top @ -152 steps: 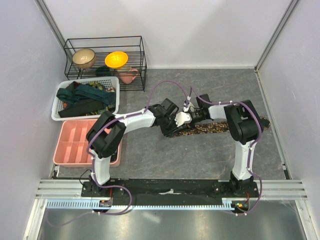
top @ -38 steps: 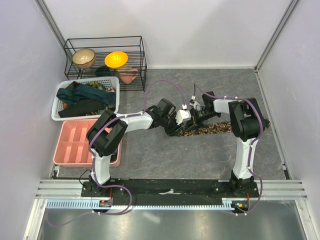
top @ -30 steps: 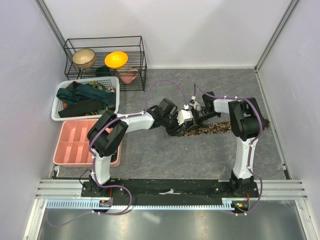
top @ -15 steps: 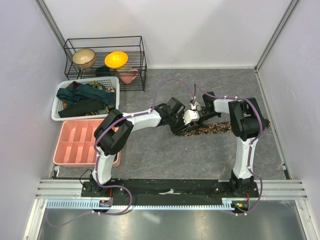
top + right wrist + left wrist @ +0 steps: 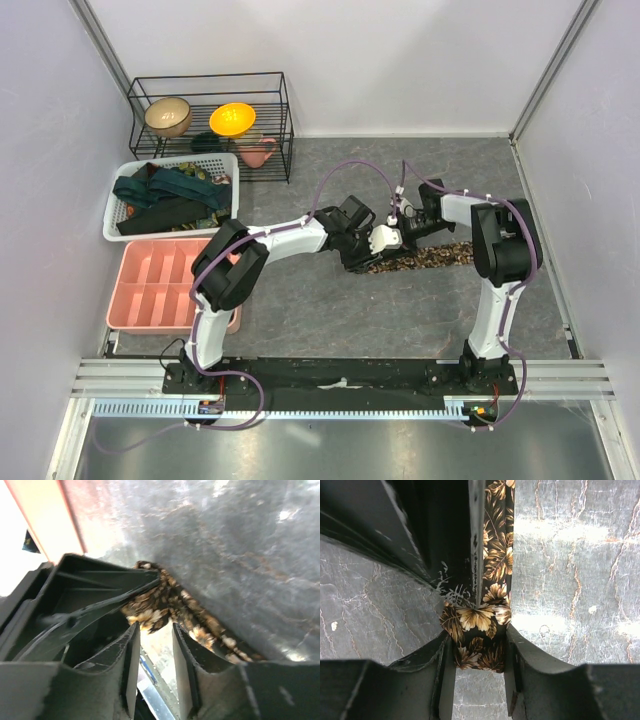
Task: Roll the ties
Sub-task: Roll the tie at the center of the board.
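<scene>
the speckled tie [image 5: 432,256] lies flat mid-right on the table, running right from the grippers. my left gripper [image 5: 479,639] is clamped on its folded end (leaf print bulging between the jaws). to roll well i'd hold that pinch firm and turn squarely along the strip. my right gripper [image 5: 155,626] sits just beyond, fingers a sliver apart; i cannot tell whether it grips. more ties [image 5: 165,192] lie in the far-left basket [image 5: 112,222].
</scene>
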